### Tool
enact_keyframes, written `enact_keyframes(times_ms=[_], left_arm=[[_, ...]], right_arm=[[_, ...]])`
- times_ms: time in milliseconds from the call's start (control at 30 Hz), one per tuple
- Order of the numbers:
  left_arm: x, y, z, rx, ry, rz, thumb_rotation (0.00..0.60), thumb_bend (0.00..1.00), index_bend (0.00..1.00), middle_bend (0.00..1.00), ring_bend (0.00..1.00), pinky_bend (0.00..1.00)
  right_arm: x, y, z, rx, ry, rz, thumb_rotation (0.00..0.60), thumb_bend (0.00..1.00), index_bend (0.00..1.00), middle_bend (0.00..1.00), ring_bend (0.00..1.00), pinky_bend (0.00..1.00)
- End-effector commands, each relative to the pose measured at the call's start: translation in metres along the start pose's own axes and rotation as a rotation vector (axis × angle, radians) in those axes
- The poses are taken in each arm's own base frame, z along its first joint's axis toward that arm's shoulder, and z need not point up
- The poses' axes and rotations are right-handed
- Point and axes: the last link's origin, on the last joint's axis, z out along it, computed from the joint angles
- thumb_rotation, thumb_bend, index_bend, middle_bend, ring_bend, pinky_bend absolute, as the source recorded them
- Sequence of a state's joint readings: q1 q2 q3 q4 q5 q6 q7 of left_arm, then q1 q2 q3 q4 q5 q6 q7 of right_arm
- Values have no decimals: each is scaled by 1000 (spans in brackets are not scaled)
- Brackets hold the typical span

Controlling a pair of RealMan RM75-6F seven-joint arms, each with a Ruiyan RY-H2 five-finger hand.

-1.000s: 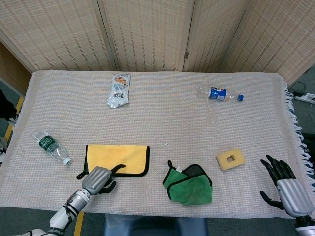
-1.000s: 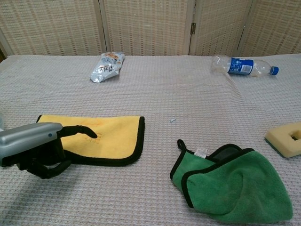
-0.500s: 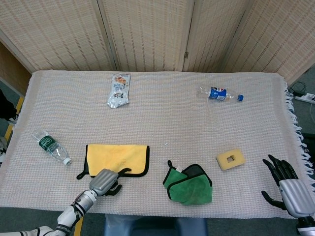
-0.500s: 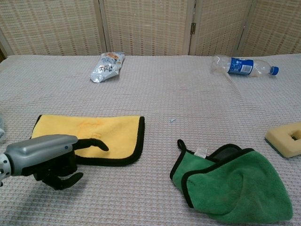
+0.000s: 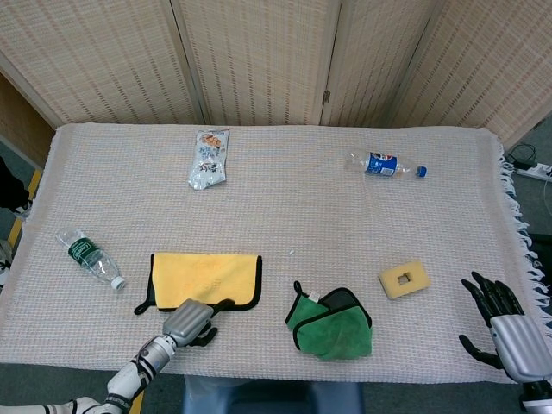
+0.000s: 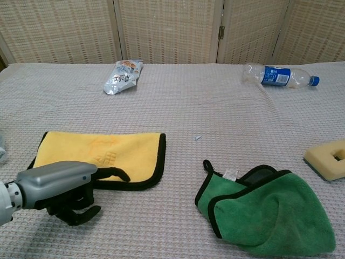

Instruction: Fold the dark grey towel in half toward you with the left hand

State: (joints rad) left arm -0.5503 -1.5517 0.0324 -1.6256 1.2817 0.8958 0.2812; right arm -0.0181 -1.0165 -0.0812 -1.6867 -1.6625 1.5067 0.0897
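Towel (image 5: 207, 274) (image 6: 102, 151) lies flat near the front-left of the table (image 5: 285, 198), yellow face up w/ dark trim on all but the far edge, its near edge just short of the table's front edge. Left hand (image 5: 190, 321) (image 6: 56, 186) sits at the towel's 6 o'clock. Its fingers are curled in and grip nothing, but one finger is stretched out w/ its tip lying on the near trim. The trim stays flat on the cloth.

Right hand (image 5: 504, 323) hangs off the table's front-right corner, fingers spread, holding nothing, well apart from everything.

Room: bare cloth from the towel's 12 o'clock up to the snack packet (image 5: 208, 158) (image 6: 123, 75) at the back. At its 9 o'clock, near, lies a green-label bottle (image 5: 90, 256), cap pointing toward the towel. At 3 to 4 o'clock is a crumpled green towel (image 5: 335, 326) (image 6: 269, 208), close but not touching. Past that is a yellow sponge (image 5: 403, 279) (image 6: 328, 157). A blue-label bottle (image 5: 384, 165) (image 6: 277, 75) lies far off at 2 o'clock. Woven screens (image 5: 259, 60) close off the back.
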Motion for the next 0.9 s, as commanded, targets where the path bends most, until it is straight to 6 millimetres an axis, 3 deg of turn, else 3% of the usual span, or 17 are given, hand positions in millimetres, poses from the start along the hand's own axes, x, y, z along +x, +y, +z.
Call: enact_keyframes(times_ms=[33,900], left_arm=[[0,0,2,-1,0,0,600,582,162,1000,1000,1000],[-4,19,2,-70,-17,-14,600,582,151,1000,1000,1000]], right_arm=[[0,0,0,-1,-1,0,600,347,0,0,0,0],[9,6,-10,-10,36,30,600,348,0,0,0,0]])
